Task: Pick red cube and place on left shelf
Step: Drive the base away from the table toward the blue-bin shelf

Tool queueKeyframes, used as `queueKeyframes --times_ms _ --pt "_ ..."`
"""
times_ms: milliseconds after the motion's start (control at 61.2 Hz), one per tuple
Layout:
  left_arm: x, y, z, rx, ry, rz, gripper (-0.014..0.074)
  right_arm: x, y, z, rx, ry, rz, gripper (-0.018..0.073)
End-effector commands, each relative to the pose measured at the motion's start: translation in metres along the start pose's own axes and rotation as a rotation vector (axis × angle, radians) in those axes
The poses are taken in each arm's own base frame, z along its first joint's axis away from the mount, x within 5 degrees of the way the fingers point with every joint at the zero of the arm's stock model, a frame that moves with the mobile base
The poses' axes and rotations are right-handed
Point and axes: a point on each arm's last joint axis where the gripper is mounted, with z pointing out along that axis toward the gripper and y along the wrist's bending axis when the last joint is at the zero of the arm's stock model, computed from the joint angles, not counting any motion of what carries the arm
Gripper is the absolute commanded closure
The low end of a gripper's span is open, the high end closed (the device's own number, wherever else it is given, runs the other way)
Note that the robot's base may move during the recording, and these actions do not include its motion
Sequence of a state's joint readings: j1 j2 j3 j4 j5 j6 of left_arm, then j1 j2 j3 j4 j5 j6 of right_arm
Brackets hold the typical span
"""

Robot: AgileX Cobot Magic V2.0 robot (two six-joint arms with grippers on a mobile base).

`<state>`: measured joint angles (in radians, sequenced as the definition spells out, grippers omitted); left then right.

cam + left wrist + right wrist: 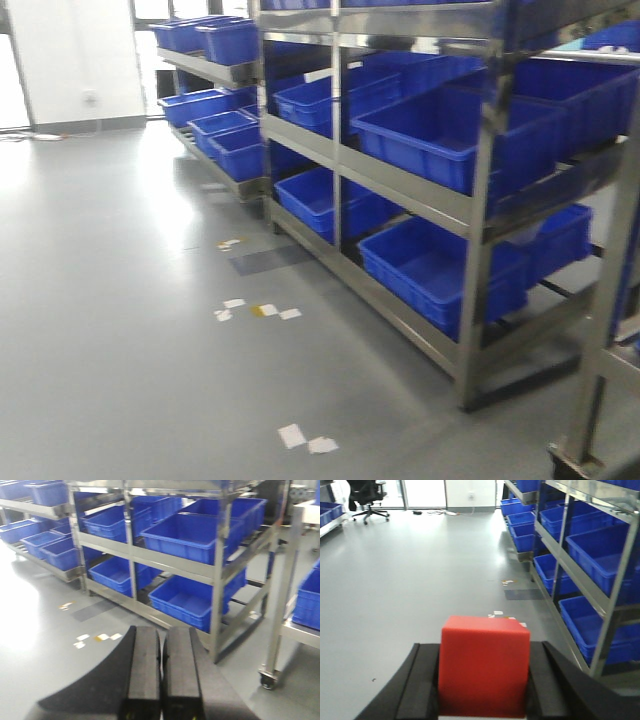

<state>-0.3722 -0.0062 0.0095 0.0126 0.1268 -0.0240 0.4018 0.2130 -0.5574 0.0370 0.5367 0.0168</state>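
step: carry, pick looks done | right gripper (484, 682) clamped on cube (484, 665) | left gripper (161, 675) pinched closed, empty | next: approach shelf (400, 185), extend right arm, release

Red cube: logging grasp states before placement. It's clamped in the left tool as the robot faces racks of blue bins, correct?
Not quite. The red cube is clamped in the right tool, not the left, as the right wrist view shows; the left tool is shut on nothing. The racks of blue bins are indeed ahead.
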Motion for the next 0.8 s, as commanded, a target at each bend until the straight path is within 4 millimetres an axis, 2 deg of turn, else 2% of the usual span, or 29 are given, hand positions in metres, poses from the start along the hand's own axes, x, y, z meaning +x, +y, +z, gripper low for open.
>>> queueKeyframes --times_ms 0,784 --pt "-0.0009 -0.0004 0.0000 0.007 -0.077 -0.007 0.0495 -0.0157 0.0003 -0.0019 0.004 -0.106 -0.008 0.0449" --pt "-0.0009 -0.0004 0.0000 0.007 -0.077 -0.007 0.0495 -0.0157 0.0003 -0.0019 0.004 -0.106 -0.008 0.0449"
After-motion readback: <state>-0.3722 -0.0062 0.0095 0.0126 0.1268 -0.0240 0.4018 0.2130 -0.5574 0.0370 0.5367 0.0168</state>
